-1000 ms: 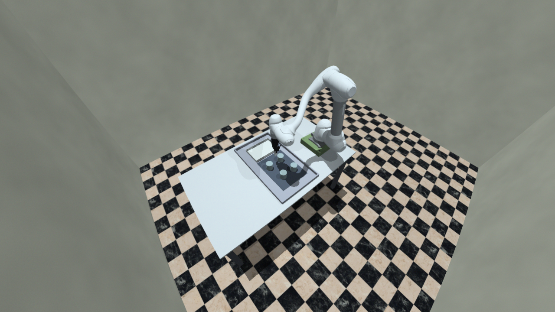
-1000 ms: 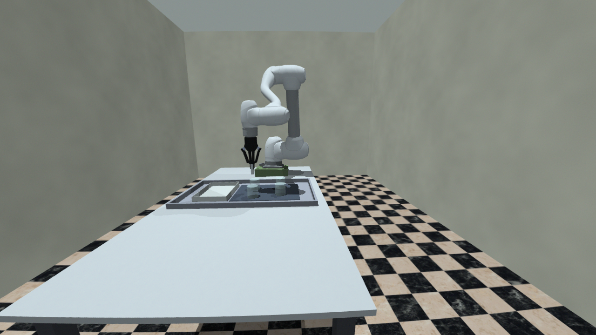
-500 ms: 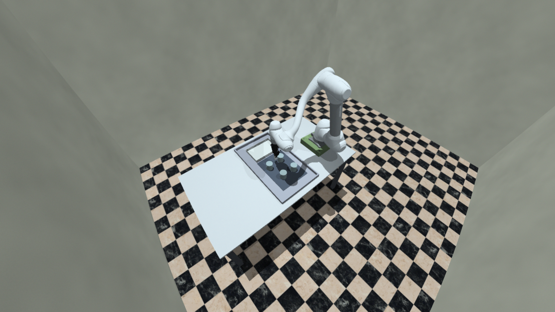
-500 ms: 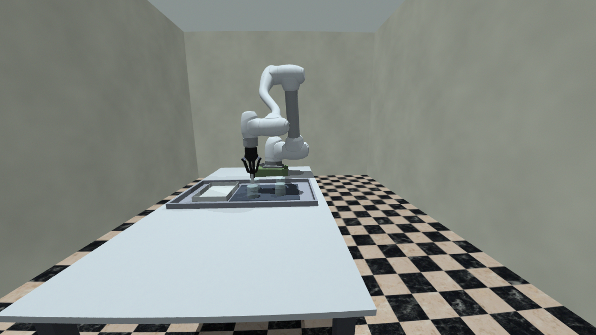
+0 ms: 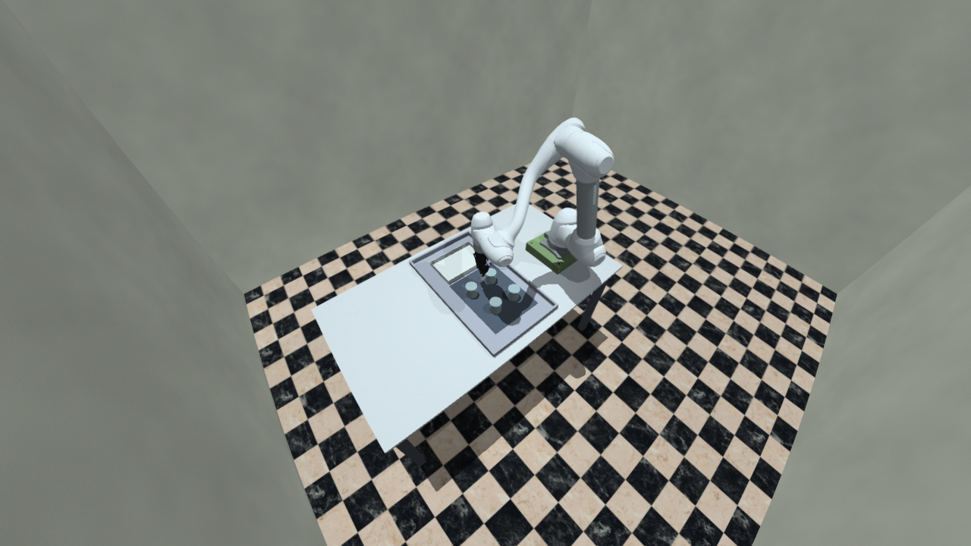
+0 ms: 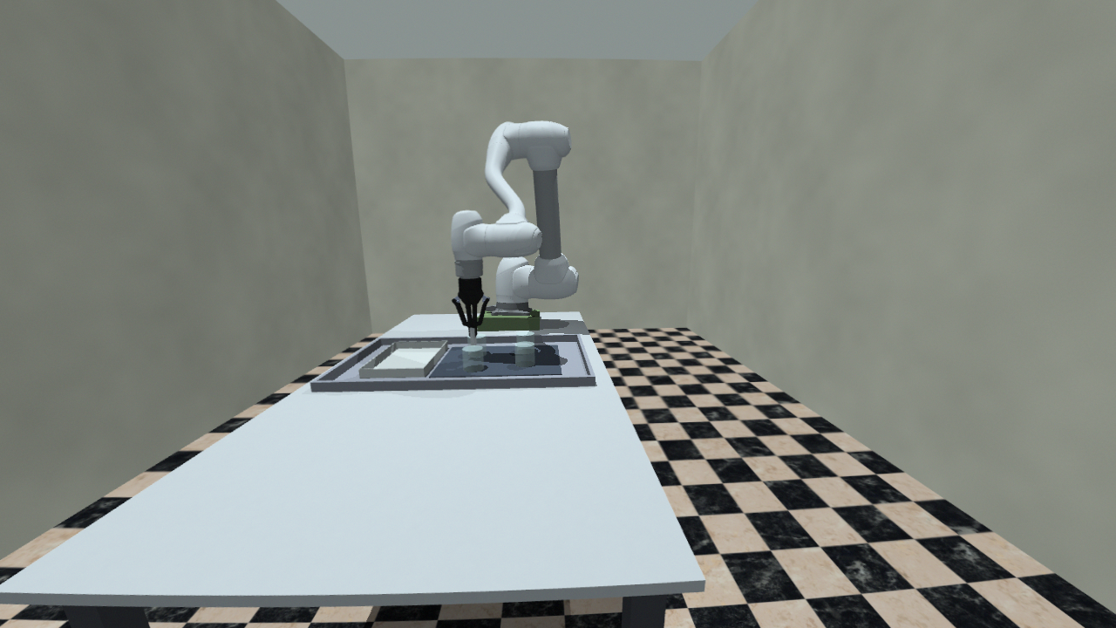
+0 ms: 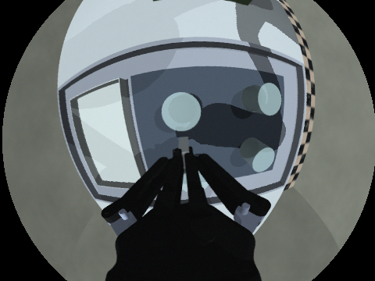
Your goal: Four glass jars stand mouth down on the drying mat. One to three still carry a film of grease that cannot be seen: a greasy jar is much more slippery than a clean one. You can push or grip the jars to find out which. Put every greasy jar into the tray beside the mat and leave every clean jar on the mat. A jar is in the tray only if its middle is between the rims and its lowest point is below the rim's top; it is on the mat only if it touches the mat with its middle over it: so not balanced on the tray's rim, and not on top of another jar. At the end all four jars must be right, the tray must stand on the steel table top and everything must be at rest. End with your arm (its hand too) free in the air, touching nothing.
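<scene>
Probing stage, judged: black two-finger gripper [image 5: 484, 277] [image 6: 472, 336] [image 7: 184, 143] closed, empty, near pale glass jar [image 5: 491, 275] [image 6: 479, 340] [image 7: 181, 112], wrist-view centre. Next requires a gentle, level push.

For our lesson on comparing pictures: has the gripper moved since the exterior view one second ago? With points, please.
Yes: the gripper [image 5: 484, 277] [image 6: 472, 338] [image 7: 184, 143] is lower, its fingertips now down by the grey rim [image 6: 452, 382] around the mat.
</scene>
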`<state>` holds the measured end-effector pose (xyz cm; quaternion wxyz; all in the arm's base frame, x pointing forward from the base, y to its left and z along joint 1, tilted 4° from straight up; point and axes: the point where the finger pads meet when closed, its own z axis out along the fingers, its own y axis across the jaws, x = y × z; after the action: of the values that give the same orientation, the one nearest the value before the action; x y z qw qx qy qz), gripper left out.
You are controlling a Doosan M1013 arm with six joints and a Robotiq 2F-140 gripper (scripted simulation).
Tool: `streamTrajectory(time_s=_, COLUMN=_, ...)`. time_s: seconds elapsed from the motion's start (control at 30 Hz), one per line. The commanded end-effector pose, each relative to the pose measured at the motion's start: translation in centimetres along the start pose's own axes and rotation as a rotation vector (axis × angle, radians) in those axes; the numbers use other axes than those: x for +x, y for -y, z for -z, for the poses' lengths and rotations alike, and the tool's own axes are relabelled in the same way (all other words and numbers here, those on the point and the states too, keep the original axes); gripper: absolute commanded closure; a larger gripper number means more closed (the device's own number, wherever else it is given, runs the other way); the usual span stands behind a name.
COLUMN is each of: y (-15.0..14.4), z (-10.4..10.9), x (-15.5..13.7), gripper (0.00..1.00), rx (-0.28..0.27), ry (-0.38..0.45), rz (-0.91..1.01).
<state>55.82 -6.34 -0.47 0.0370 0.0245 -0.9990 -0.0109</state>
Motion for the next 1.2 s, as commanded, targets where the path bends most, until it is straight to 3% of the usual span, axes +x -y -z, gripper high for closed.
streamTrajectory(time_s=0.0, y=0.0, z=0.01, x=0.03, gripper=1.0, rx=0.0, ry=0.0, rz=0.0)
streamTrajectory(time_s=1.17, y=0.0, z=0.01, x=0.44, gripper=1.0, rx=0.0, ry=0.0, rz=0.0)
